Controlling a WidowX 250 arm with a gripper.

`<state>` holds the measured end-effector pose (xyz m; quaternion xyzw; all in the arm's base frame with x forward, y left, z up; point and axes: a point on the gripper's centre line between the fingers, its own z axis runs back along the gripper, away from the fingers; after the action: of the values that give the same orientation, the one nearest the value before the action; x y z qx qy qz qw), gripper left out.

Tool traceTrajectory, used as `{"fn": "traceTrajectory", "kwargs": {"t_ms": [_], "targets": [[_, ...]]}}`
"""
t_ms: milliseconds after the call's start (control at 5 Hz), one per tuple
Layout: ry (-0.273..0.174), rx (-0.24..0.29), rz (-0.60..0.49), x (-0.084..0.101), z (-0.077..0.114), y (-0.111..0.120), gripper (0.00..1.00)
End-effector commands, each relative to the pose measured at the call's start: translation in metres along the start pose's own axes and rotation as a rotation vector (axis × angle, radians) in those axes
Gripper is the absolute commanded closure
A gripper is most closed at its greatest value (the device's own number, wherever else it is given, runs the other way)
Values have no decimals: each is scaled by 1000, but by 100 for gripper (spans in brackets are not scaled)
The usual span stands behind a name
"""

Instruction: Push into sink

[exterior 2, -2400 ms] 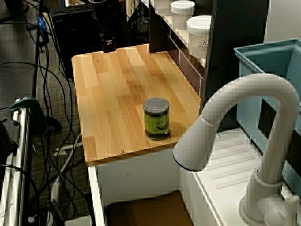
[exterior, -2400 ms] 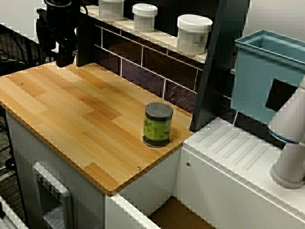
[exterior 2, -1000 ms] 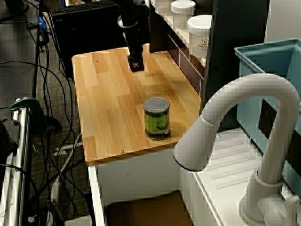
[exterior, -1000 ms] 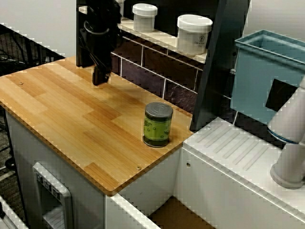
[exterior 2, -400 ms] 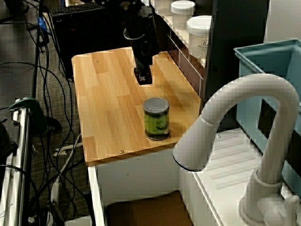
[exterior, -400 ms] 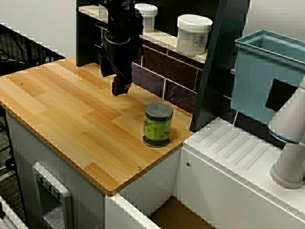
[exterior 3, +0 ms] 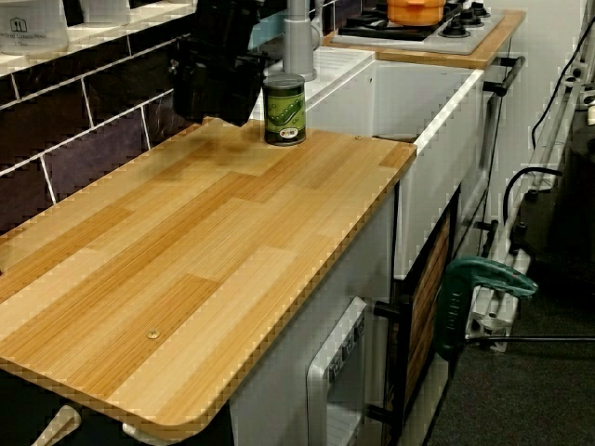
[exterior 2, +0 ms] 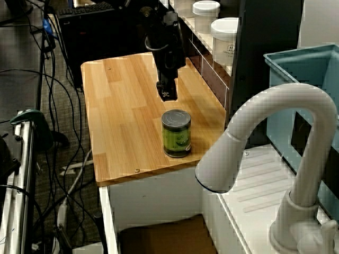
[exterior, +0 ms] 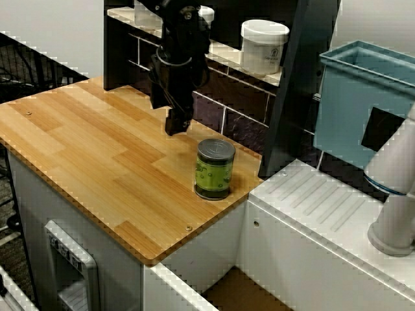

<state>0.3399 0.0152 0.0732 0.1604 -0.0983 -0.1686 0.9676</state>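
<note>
The jaws point down at the wooden countertop (exterior: 97, 149), but their dark fingers merge in every view, so I cannot tell whether they are parted or pressed together; nothing is visibly held between them. The black gripper (exterior: 176, 123) hangs just above the board, close to the dark tiled back wall (exterior: 220, 97), and the green can (exterior: 214, 168) stands upright near it, apart from it, toward the board's corner by the basin.

The can carries a green label with pale printing too small to read, and a grey metal lid. On the ledge above the tiles sit white lidded jars (exterior: 263, 45); the nearest one bears a small dark mark or logo that cannot be made out.

The sink (exterior 2: 164, 235) lies beyond the board's end edge, a sunken basin with plain white walls and a brown floor, only partly in view in the front cameras; in the side view its white front wall (exterior 3: 437, 139) shows past the can. A white curved faucet (exterior 2: 280, 137) rises at its far side, next to a white ribbed drainboard (exterior: 324, 201) and a light-blue plastic bin (exterior: 363, 103). In the side view a stove top with an orange pot (exterior 3: 418, 9) lies past the basin.
</note>
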Motion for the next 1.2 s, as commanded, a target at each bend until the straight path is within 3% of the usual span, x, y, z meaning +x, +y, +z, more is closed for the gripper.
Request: {"fn": "traceTrajectory", "kwargs": {"t_ms": [0, 1000], "targets": [[-39, 21, -19, 17, 13, -16, 0], [-35, -11, -62, 11, 23, -58, 0]]}}
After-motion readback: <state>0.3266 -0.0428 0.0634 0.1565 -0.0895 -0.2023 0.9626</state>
